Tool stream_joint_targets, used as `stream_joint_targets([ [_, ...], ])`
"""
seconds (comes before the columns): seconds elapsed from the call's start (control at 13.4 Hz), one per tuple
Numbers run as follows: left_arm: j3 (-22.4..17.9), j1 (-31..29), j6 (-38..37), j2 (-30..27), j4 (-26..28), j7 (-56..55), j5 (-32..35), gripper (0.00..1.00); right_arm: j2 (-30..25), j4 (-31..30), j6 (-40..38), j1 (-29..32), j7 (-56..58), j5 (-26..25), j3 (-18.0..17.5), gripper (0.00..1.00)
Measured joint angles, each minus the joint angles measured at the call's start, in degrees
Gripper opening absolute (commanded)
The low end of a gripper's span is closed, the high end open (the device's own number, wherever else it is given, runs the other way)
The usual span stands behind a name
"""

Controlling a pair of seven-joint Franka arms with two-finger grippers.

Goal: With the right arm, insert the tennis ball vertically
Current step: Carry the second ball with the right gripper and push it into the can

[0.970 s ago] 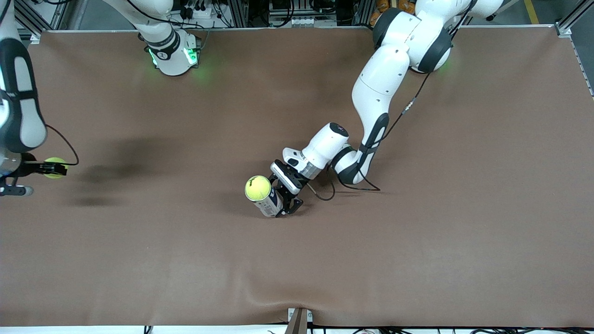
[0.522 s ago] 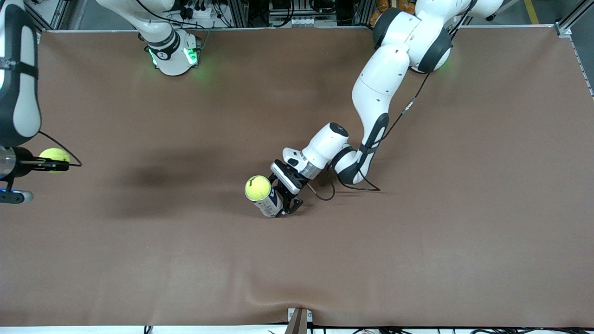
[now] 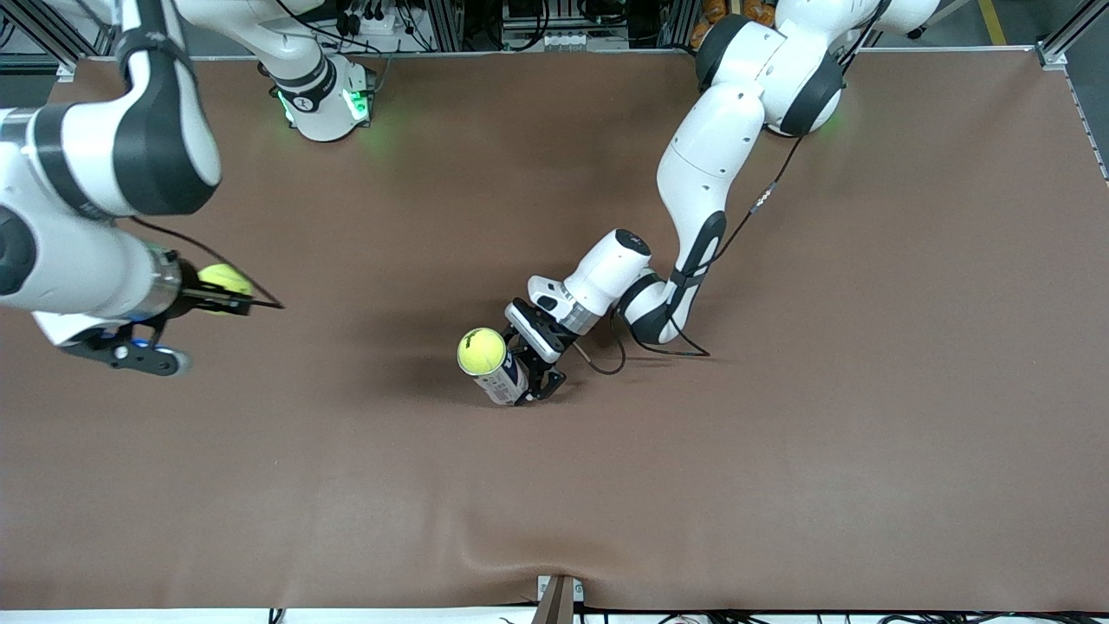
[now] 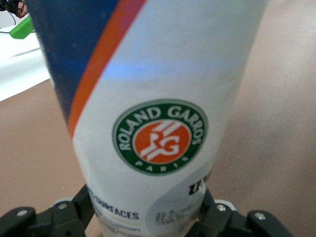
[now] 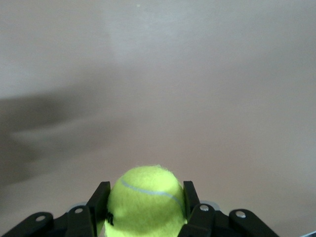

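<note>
1. The right gripper (image 3: 227, 293) is up in the air over the right arm's end of the table (image 3: 780, 477), fingers pinched tight on a tennis ball (image 3: 222, 279); the right wrist view shows the ball snug between both pads.
2. Mid-table, the left gripper (image 3: 530, 374) clamps the tennis can (image 3: 501, 378) low on its body and holds it upright. Another ball (image 3: 482, 350) already sits at its mouth.
3. The step in hand looks like the carry toward the can, with plenty of open table to cross.
4. To do it well, the right arm should bring its ball squarely above the can's mouth and descend straight down.
5. That seated ball is the worry: it may block the way, so press gently and release only once the ball is centred.
6. The left arm's job is simply to keep the can steady.
</note>
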State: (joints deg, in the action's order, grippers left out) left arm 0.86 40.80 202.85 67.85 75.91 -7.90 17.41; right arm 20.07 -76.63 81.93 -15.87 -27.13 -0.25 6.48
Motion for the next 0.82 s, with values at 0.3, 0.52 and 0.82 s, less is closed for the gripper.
stream_joint_targets([
  [0.3,0.0,0.0,0.0,0.0,0.1,0.0,0.0,0.82,0.9,1.2,5.0,-4.7,-15.1,7.3,0.0,0.00],
  [0.52,0.0,0.0,0.0,0.0,0.4,0.0,0.0,0.82,3.0,1.3,12.9,-9.2,-28.7,9.1,0.0,0.00],
  [0.82,0.0,0.1,0.0,0.0,0.7,0.0,0.0,0.82,7.2,1.4,21.0,-14.9,-40.7,9.1,0.0,0.00],
])
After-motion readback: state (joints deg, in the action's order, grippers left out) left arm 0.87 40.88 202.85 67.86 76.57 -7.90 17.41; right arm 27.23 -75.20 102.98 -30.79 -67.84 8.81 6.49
